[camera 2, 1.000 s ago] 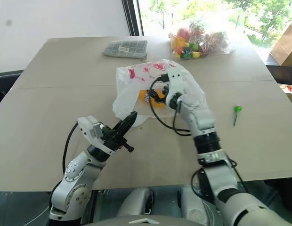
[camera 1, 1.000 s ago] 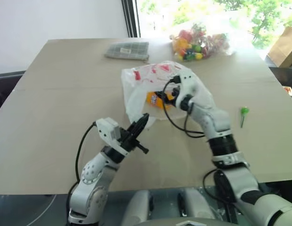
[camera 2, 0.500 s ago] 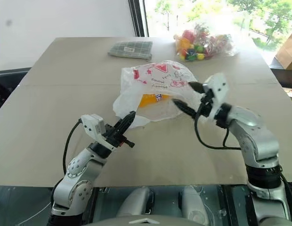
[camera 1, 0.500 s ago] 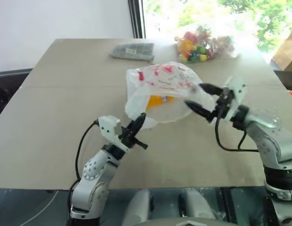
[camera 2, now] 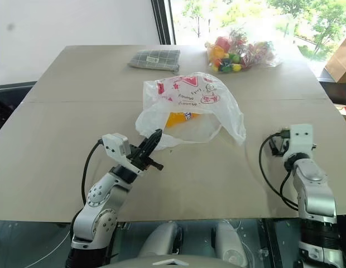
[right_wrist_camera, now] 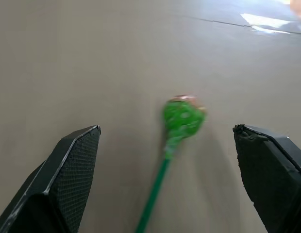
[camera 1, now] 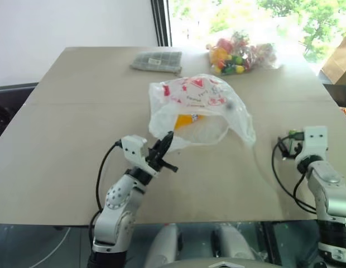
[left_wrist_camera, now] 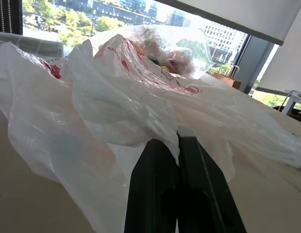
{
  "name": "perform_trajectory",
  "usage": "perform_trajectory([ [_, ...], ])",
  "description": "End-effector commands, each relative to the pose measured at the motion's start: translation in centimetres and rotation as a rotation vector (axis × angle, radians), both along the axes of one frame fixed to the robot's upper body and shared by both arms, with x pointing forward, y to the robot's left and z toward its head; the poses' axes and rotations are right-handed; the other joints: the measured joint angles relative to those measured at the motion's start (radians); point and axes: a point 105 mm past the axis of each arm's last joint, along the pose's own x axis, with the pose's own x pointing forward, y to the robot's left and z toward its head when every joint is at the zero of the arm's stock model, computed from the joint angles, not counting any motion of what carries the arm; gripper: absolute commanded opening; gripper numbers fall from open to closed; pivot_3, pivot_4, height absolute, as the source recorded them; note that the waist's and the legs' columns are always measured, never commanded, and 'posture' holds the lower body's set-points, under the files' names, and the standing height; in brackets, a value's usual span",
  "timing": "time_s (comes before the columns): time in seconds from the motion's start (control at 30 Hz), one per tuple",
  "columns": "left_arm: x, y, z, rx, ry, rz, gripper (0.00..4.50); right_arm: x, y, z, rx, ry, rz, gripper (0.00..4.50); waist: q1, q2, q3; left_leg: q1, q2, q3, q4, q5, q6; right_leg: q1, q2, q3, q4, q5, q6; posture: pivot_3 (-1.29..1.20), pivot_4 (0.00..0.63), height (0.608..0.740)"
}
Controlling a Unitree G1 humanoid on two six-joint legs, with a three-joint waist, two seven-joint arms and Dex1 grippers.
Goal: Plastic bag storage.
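The plastic bag point(camera 1: 198, 103), thin, white and crinkly with red marks, lies bunched in the middle of the table with an orange item point(camera 1: 185, 119) showing through it. My left gripper point(camera 1: 168, 138) is shut on the bag's near left edge; in the left wrist view the film point(left_wrist_camera: 126, 102) drapes over the closed fingers point(left_wrist_camera: 155, 189). Far to the right, my right gripper point(right_wrist_camera: 166, 130) stands wide open and low over the table. A green lollipop point(right_wrist_camera: 182, 118) lies on the table between its fingers point(right_wrist_camera: 75, 160), untouched.
A clear bag of colourful toys point(camera 1: 240, 51) sits at the table's far right by the window. A flat grey checked pouch point(camera 1: 156, 60) lies at the far middle-left. The tan table point(camera 1: 67, 134) stretches bare to the left. A cardboard box point(camera 1: 339, 56) stands off the right side.
My right gripper has pulled out of the bag, still open, and swung far right and lower, over the lollipop. The bag has settled onto the table. The left gripper has kept its grip.
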Motion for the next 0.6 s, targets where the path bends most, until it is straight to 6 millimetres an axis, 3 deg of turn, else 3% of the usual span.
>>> perform_trajectory([
  [0.03,-0.4,-0.2,0.7,0.008,-0.043,-0.001,0.0,-0.2,-0.9,-0.4,0.1,0.012,-0.043,4.43,0.004,0.0,0.0,0.0,0.0,0.0,0.0,0.0,0.0,0.0,0.0,0.0,-0.001,0.0,0.0,0.0,0.15,0.74],
  [0.1,-0.5,0.0,0.5,0.012,-0.043,0.004,0.0,-0.4,0.7,-1.8,0.21,0.1,0.022,4.2,0.004,0.0,0.0,-0.001,0.0,0.0,0.0,0.0,0.0,0.0,-0.001,0.0,-0.001,0.0,0.0,0.0,0.15,0.74],
  [0.17,-0.6,0.1,0.4,0.015,-0.042,0.01,0.0,-1.0,2.1,-2.5,0.235,0.161,0.085,3.53,0.003,-0.001,-0.001,-0.001,0.0,0.0,0.0,0.0,0.0,0.0,-0.001,0.0,-0.002,0.0,0.0,0.0,0.15,0.74],
  [0.23,-0.7,0.2,0.3,0.019,-0.042,0.016,0.0,-1.7,3.1,-3.1,0.222,0.215,0.137,2.54,0.003,-0.001,-0.001,-0.001,0.0,0.0,0.0,-0.002,0.003,0.0,-0.001,0.0,-0.001,0.0,0.0,0.0,0.15,0.74],
  [0.3,-0.7,0.3,0.3,0.02,-0.043,0.02,0.0,-2.2,3.1,-3.6,0.195,0.248,0.139,1.48,0.003,-0.002,-0.002,0.0,0.0,-0.001,0.0,-0.002,0.004,0.001,-0.001,-0.001,-0.001,0.0,0.0,0.0,0.15,0.74],
  [0.33,-0.7,0.4,0.3,0.02,-0.043,0.021,0.0,-2.4,3.1,-3.7,0.178,0.255,0.141,1.38,0.003,-0.003,-0.003,0.001,0.0,-0.001,0.0,-0.002,0.004,0.002,-0.001,-0.001,-0.001,0.0,0.0,0.0,0.15,0.74],
  [0.37,-0.7,0.4,0.3,0.02,-0.043,0.022,0.0,-2.3,2.9,-3.6,0.151,0.247,0.14,0.66,0.003,-0.003,-0.003,0.002,0.0,-0.001,0.0,-0.002,0.004,0.003,-0.001,-0.001,-0.001,0.0,0.0,0.0,0.15,0.74],
  [0.4,-0.7,0.4,0.3,0.02,-0.043,0.022,0.0,-2.3,2.9,-3.4,0.135,0.24,0.141,0.26,0.003,-0.003,-0.003,0.004,0.0,-0.001,0.0,-0.003,0.004,0.005,-0.001,-0.001,-0.002,0.0,0.0,0.0,0.15,0.74],
  [0.47,-0.8,0.4,0.3,0.019,-0.043,0.022,0.0,-1.8,2.7,-2.7,0.105,0.197,0.138,0.03,0.004,-0.003,-0.003,0.008,0.0,-0.001,0.0,-0.003,0.005,0.009,-0.001,-0.001,-0.002,0.0,0.0,0.0,0.15,0.74],
  [0.53,-0.8,0.4,0.2,0.02,-0.041,0.021,0.0,-0.4,2.4,0.2,0.088,0.016,0.117,0.03,0.002,-0.004,-0.003,0.01,0.0,-0.001,0.0,-0.003,0.005,0.011,-0.001,-0.001,-0.003,0.0,0.0,0.0,0.15,0.74],
  [0.57,-0.8,0.4,0.2,0.022,-0.039,0.021,0.0,0.7,4.3,4.5,0.101,-0.196,0.216,0.03,-0.001,-0.003,-0.002,0.01,0.0,-0.001,-0.001,-0.003,0.005,0.011,-0.001,-0.001,-0.002,0.0,0.0,0.0,0.15,0.74],
  [0.6,-0.8,0.5,0.1,0.023,-0.038,0.02,0.0,0.9,5.7,7.5,0.107,-0.347,0.29,0.03,-0.005,0.0,0.0,0.01,0.0,0.0,-0.001,-0.003,0.005,0.01,-0.001,0.0,-0.002,0.0,0.0,0.0,0.15,0.74],
])
